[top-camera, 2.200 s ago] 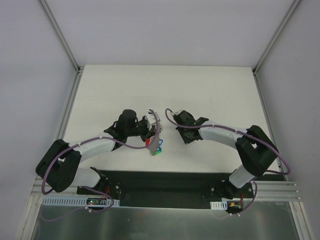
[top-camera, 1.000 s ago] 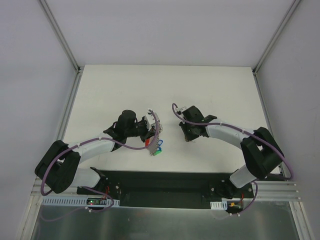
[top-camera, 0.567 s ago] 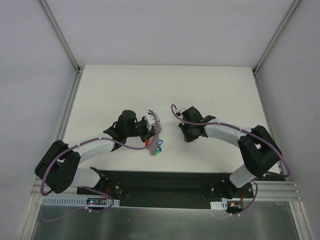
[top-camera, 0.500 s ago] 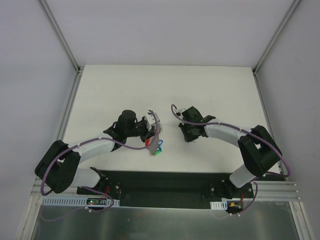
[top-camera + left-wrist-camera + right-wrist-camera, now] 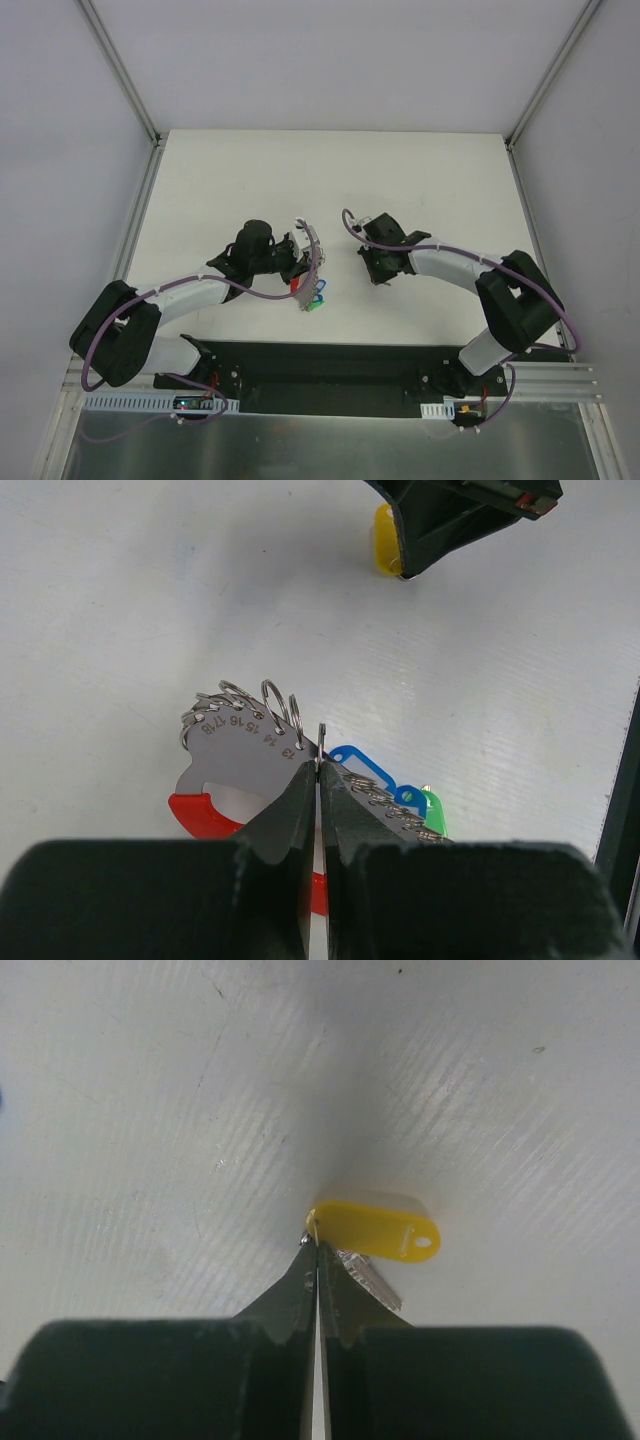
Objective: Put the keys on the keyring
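Note:
My left gripper (image 5: 320, 765) is shut on a thin metal ring of the keyring (image 5: 321, 742), held edge-on above the table. A grey numbered plate (image 5: 245, 750) with more rings joins it to the red band (image 5: 205, 815). Blue-capped keys (image 5: 362, 767) and a green-capped key (image 5: 432, 810) lie beside my fingers. In the top view this cluster (image 5: 312, 290) sits at the left gripper (image 5: 314, 262). My right gripper (image 5: 316, 1243) is shut on the left end of the yellow-capped key (image 5: 385, 1230), which lies on the table with its silver blade (image 5: 372, 1282) under my right finger. From above, the right gripper (image 5: 378, 272) hides this key.
The white table (image 5: 420, 180) extends far behind both grippers. In the left wrist view the right gripper's black body (image 5: 460, 510) stands over the yellow key (image 5: 384, 540) a short way ahead. A black base rail (image 5: 330, 375) runs along the near edge.
The right gripper's jaws have closed onto the end of the yellow key, and that arm has shifted slightly. The left arm and keyring have not moved.

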{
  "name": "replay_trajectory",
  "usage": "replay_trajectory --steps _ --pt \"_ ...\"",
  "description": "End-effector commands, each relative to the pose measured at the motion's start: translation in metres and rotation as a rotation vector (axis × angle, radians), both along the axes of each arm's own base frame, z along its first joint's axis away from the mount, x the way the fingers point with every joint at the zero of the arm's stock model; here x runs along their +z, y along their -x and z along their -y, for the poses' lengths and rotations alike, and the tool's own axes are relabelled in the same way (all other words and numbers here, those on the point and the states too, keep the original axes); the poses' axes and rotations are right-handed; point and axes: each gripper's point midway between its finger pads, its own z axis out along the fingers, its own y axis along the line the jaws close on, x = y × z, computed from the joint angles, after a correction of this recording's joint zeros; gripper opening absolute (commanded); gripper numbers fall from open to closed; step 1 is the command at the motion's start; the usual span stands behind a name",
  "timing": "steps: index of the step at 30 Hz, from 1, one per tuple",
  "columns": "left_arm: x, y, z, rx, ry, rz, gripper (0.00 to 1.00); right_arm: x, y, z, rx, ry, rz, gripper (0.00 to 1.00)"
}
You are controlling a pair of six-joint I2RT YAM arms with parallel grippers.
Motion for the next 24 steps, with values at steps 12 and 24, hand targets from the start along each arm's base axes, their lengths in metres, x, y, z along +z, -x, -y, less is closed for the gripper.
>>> replay_trajectory --steps 12,24 --pt "0.027 0.023 0.008 -0.164 0.095 0.136 0.0 0.09 0.017 -0.048 0.427 -0.178 0.352 0.01" --pt "0.028 0.051 0.019 -0.361 0.144 0.17 0.0 0.108 0.053 -0.077 0.676 -0.213 0.419 0.01"
